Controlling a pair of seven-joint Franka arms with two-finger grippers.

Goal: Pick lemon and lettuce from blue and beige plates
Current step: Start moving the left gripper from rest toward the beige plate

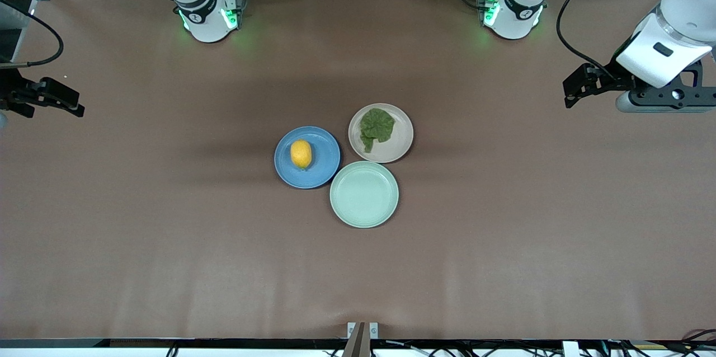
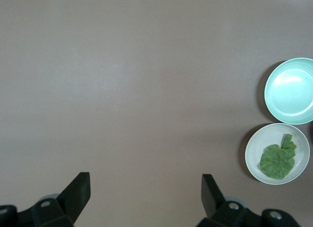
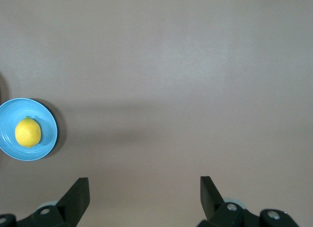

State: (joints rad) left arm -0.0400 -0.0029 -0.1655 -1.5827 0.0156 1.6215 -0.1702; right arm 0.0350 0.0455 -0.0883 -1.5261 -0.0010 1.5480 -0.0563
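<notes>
We count three plates clustered in the middle of the brown worktop (image 1: pixel 168 234): one blue plate (image 1: pixel 307 157), one beige plate (image 1: pixel 381 132) and one mint-green plate (image 1: pixel 364 194), their rims touching or nearly so. One lemon (image 1: pixel 301 154) sits on the blue plate, and one lettuce leaf (image 1: pixel 376 127) lies on the beige plate; the green plate, nearest the front camera, carries nothing. We have two grippers, each with two fingers spread wide and holding nothing. The left gripper (image 2: pixel 145 195) waits over bare worktop at the left arm's end, well apart from the plates; from its fingers (image 2: pixel 78 192) the beige and green plates show off to one side. The right gripper (image 3: pixel 145 196) waits over bare worktop at the right arm's end, its fingers (image 3: pixel 77 195) well apart from the blue plate and its lemon.
</notes>
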